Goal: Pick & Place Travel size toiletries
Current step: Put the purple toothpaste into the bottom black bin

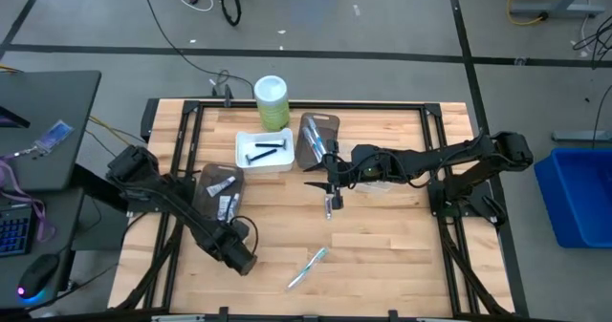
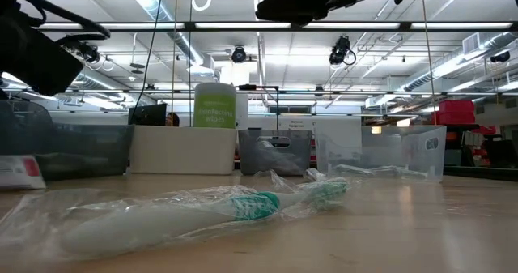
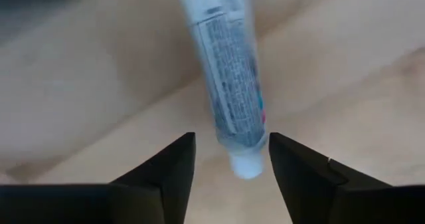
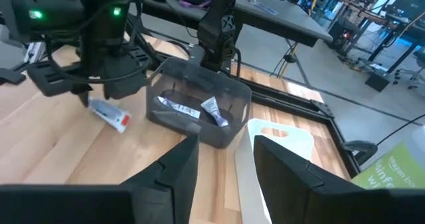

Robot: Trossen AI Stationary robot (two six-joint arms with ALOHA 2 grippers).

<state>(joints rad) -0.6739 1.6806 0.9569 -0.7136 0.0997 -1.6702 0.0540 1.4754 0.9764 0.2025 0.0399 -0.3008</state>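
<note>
Between the left gripper's (image 3: pixel 229 159) 2 spread fingers (image 3: pixel 169 167) lies a white tube (image 3: pixel 229 84), cap end toward the gripper, resting on the table (image 3: pixel 345 98); its far end is cut off by the frame, and the fingers do not touch it. In the high view this gripper (image 1: pixel 241 255) sits near the table's front, the tube hidden under it. The right gripper (image 4: pixel 226 161) hangs over mid-table with fingers apart, holding nothing. Ahead of it a dark tray (image 4: pixel 199 127) holds 3 tubes (image 4: pixel 214 111). A wrapped toothbrush (image 1: pixel 308 267) lies near the front edge, and 2 dark razors (image 1: pixel 266 151) sit in the white tray (image 1: pixel 241 158).
</note>
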